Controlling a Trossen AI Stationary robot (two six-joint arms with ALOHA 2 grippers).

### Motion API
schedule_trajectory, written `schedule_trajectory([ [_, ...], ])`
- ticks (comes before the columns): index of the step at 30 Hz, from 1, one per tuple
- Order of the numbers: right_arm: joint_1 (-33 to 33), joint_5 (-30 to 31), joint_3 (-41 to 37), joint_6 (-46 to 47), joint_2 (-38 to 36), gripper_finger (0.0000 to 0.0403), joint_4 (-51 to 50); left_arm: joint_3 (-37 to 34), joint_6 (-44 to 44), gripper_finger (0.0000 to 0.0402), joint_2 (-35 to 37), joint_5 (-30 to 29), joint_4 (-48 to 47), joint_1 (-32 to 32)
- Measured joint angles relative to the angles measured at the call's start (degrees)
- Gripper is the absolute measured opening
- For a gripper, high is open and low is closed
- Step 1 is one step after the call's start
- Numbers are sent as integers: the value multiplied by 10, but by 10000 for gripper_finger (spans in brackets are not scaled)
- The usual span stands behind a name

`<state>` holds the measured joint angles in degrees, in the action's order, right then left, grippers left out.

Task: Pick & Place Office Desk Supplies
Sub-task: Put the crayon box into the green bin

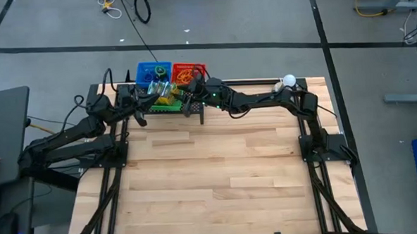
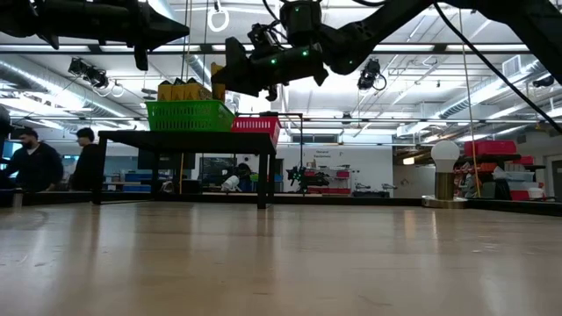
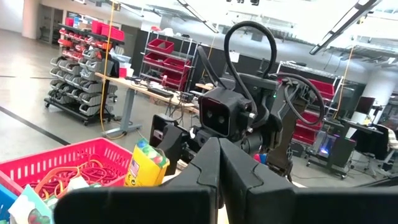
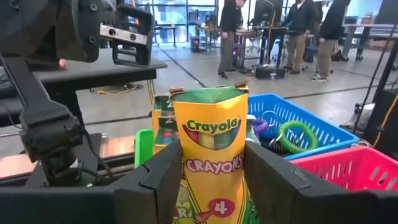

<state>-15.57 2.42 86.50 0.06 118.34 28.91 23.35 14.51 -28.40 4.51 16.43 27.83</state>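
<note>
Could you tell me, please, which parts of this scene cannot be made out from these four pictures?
- Crayon box: its lower end is cut off by the right wrist picture's edge, between the right pincer and its fingers.
- Green basket: the lower parts of its contents hide behind its wall in the low view; both arms cover it in the high view.
- Red basket: its rubber bands are too small to count from above.
- Left pincer: only its shut fingers show.

baskets (image 1: 171, 75) on shelf at table's (image 1: 211, 180) far edge | crayon box (image 4: 214, 155) between right end effector's (image 4: 211, 180) fingers, above baskets
</note>
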Motion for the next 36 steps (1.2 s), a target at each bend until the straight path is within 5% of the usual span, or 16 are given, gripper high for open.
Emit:
schedule_trajectory([
  [26, 0, 4, 0, 8, 0, 173, -54, 1, -6, 7, 0, 4, 0, -1],
  [36, 0, 20, 0, 8, 0, 236, -59, 1, -10, 7, 0, 4, -10, -1],
])
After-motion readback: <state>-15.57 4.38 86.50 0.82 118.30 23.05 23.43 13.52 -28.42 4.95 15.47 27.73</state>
